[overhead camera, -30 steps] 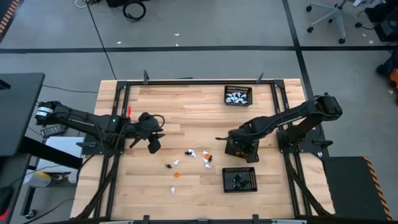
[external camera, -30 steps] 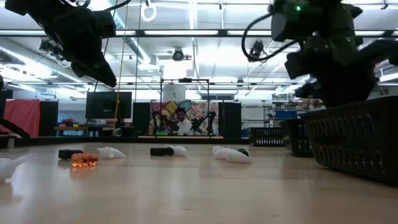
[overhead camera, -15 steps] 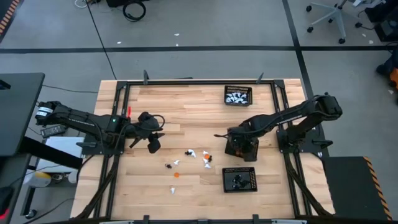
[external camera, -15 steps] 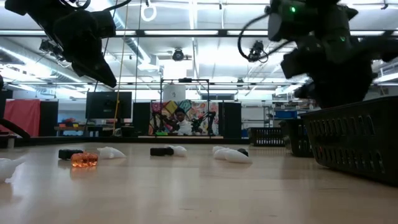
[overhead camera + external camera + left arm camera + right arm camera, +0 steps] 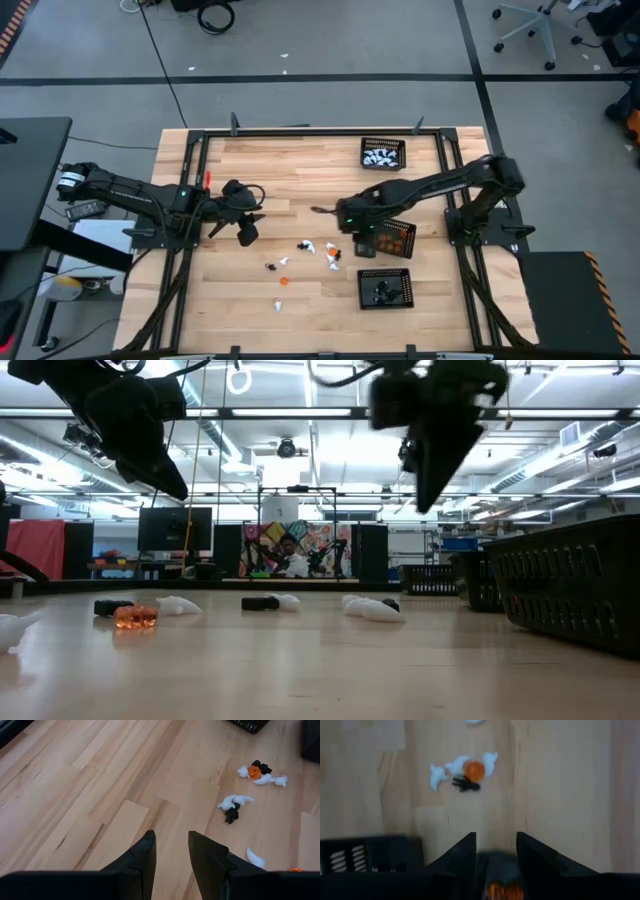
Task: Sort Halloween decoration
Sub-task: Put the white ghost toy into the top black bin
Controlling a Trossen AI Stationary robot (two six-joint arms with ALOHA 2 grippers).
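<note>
Right gripper (image 5: 352,222) sits mid-frame in the high view, just right of centre, fingers apart with nothing between them; right wrist view shows the two dark fingers (image 5: 462,855) spread over wood and the edge of the tray with orange. The loose Halloween decoration (image 5: 318,250) lies just below and left of that gripper in the high view: a small cluster of white, orange and black figures, with a few more strung out toward lower left, including a lone orange one (image 5: 284,281) and a white one (image 5: 277,304) below it. In the right wrist view a bunch of white figures, an orange one (image 5: 473,769) and a black one lies ahead of the fingertips, apart from them.

Left gripper (image 5: 247,234) waits at centre-left in the high view, fingers parted, empty; figures lie to its right, well apart.

Three black mesh trays: one with white figures (image 5: 383,153) upper right, one with orange (image 5: 393,238) just right of the right gripper, one with black (image 5: 385,288) lower right.
</note>
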